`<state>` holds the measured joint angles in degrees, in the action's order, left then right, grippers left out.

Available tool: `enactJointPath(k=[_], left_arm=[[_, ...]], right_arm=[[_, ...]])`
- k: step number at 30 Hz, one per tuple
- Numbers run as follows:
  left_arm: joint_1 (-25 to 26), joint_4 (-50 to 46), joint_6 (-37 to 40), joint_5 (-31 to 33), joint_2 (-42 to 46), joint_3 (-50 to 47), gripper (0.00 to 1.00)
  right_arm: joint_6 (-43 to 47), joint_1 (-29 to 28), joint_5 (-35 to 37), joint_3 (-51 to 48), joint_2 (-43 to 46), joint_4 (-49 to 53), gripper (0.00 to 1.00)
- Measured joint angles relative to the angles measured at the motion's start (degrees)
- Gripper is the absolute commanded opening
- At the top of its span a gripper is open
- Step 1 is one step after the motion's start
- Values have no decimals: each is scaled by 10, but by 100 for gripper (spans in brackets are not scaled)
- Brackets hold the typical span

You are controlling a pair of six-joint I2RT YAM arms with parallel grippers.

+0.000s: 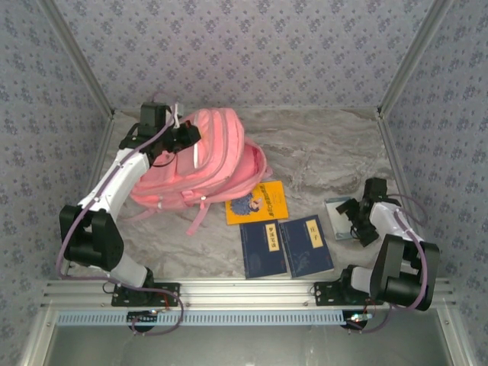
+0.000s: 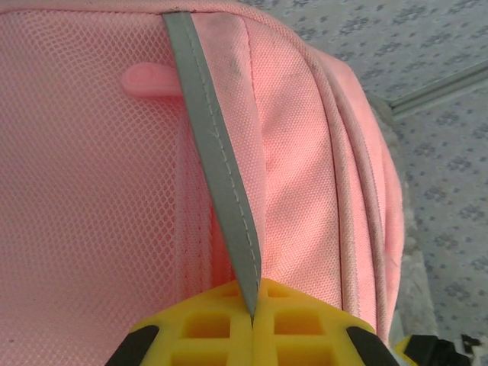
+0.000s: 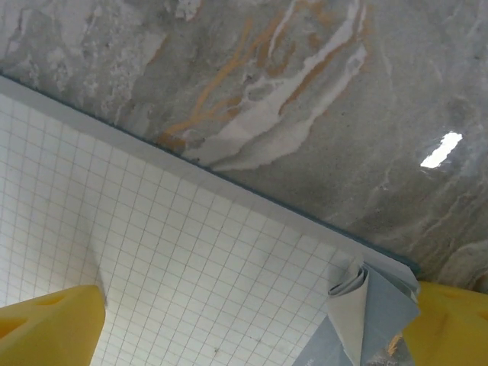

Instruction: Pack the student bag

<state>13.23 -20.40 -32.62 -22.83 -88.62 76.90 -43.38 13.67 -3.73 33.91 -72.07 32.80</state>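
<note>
Holding open the large pink fabric backpack [image 1: 217, 156], upper left on the marbled worktop [image 1: 320, 152], is judged underway, its grey reflective strip [image 2: 221, 175] pinched by the left gripper [image 2: 252, 309]; the right gripper [image 3: 252, 328], fingers wide, must next clamp the white grid-paper notebook [image 3: 175, 259].

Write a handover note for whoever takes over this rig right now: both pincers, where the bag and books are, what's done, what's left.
Left pincer: shut on the pale reflective strip of the student bag, which lies at the table's far left.
Right pincer: open, one finger over the page and one at the corner of a grid notebook on the table's right; one page corner is crumpled.
Orange book lies by the bag; two blue books lie side by side nearer the arms.
Done: bag gripped; all four items lie outside it.
Left: probably load all four.
</note>
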Motion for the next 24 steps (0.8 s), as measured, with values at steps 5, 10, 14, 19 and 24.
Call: enactJointPath(k=[5,10,14,19,24], left_arm=[[11,-26,19,37,-14,4,22],[26,-46,35,71,-19,16,39],[52,-69,52,104,-19,41,45],[111,-99,76,141,-33,108,47],[195,-106,86,140,-94,200,48]], right_arm=[[27,-43,-8,15,-21,-42,97],[49,-66,-46,75,-88,-104,95],[53,-65,-69,112,-115,-136,92],[48,-52,-114,127,-128,-181,89],[35,-38,-99,126,-123,-167,92]])
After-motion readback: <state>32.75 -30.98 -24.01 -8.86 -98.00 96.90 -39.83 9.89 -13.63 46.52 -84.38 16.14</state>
